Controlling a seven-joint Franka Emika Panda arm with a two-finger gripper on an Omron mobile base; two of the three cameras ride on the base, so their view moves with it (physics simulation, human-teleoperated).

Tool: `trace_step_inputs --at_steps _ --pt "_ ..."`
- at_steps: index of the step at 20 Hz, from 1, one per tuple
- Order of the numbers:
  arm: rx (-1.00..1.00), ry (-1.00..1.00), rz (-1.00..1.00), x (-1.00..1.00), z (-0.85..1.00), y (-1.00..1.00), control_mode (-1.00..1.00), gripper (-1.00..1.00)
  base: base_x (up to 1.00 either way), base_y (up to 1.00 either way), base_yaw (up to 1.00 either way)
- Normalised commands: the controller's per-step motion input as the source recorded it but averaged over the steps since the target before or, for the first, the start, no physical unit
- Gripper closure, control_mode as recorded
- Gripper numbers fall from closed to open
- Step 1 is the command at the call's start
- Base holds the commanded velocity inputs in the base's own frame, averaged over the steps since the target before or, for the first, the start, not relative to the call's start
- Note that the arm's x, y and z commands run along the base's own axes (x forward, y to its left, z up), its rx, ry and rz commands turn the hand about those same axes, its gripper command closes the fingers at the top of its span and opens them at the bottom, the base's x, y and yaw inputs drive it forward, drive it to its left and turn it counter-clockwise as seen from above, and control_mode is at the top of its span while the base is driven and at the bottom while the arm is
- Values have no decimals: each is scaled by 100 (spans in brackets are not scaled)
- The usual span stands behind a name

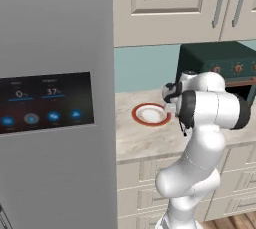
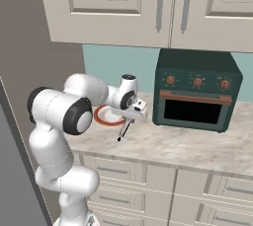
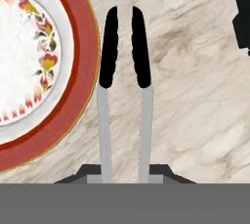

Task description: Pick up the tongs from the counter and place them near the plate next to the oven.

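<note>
My gripper (image 2: 131, 118) is shut on the tongs (image 2: 123, 131), which hang tilted down over the marbled top (image 2: 163, 146). In the hand view the tongs (image 3: 124, 56) run up from my gripper (image 3: 124, 174) as two grey arms with black tips close together, just right of the plate (image 3: 34, 71). The red-rimmed plate (image 1: 150, 114) lies on the top left of the dark green oven (image 1: 220, 65); my arm partly covers the plate (image 2: 103, 117) in the right base view. The oven (image 2: 197, 92) stands to the right of the tongs. The counter is in view.
A tall grey fridge (image 1: 50, 103) with a display panel stands at the left end of the top. Wall cabinets (image 2: 148, 3) hang above and drawers (image 2: 163, 180) sit below. A dark corner of the oven (image 3: 241, 12) shows beyond the tongs' right tip.
</note>
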Motion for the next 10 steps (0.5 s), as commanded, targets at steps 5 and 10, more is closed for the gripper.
trace_step_inputs --at_steps 5,10 --pt "-1 0 0 58 -33 -10 -100 100 0 0 0" --pt "-11 -8 0 45 -38 -8 -100 100 0 0 0"
